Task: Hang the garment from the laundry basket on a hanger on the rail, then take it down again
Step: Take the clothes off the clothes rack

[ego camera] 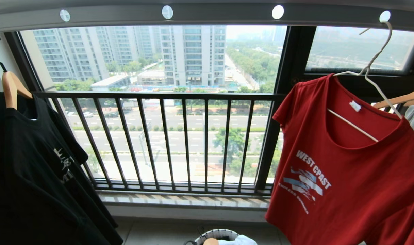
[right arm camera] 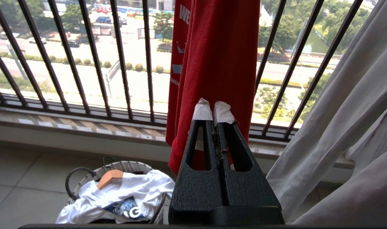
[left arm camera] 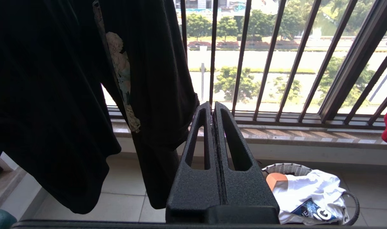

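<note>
Red T-shirt [ego camera: 346, 177] hangs on wire hanger [ego camera: 370, 71], hooked into rail [ego camera: 207, 15], right side. Laundry basket [right arm camera: 123, 167] on floor below, holding white cloth [right arm camera: 117, 197]. Left gripper [left arm camera: 213, 106] and right gripper [right arm camera: 213, 109] both clenched, empty.

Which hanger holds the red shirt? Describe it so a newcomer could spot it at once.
Follow the grey rail along the top of the window to its rightmost hole. The hanger hooks there, carrying the red T-shirt. It is thin pale wire; the neighbouring hangers are thicker wood.
</note>
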`<state>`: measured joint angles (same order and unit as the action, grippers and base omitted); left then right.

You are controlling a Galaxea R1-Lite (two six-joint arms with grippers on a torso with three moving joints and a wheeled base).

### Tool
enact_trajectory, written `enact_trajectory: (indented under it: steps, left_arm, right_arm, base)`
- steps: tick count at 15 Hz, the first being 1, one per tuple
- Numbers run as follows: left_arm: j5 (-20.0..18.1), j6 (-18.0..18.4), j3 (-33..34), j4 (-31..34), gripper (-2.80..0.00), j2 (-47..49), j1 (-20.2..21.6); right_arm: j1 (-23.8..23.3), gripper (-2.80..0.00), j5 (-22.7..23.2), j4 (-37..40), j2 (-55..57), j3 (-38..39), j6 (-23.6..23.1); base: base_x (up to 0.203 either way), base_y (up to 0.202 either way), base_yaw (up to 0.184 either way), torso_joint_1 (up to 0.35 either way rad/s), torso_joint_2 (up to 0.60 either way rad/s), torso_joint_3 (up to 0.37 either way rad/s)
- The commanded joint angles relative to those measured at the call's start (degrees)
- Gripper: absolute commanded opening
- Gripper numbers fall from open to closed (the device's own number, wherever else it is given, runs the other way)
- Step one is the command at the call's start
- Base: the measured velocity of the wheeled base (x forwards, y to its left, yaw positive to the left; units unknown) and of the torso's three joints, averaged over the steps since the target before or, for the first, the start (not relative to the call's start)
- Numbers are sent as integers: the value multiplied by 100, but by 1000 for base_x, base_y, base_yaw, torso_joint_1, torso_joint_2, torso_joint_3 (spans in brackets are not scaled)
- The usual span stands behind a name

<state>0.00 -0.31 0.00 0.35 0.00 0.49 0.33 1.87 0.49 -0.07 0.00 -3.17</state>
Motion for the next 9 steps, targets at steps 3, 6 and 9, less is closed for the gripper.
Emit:
enact_trajectory:
  steps: [3, 6, 9]
  left_arm:
    - [0, -4, 0, 1, -280, 9, 4]
    - [0, -4, 0, 1, -280, 9, 4]
    - [0, -4, 0, 1, -280, 9, 4]
  right_arm:
    - [2, -280, -11, -5, 7, 0, 0]
    - [2, -280, -20, -5, 7, 0, 9]
    - [2, -280, -11, -5, 10, 0, 19]
  base:
    - [0, 0, 0, 0, 0, 0]
    - [0, 0, 0, 0, 0, 0]
    - [0, 0, 0, 0, 0, 0]
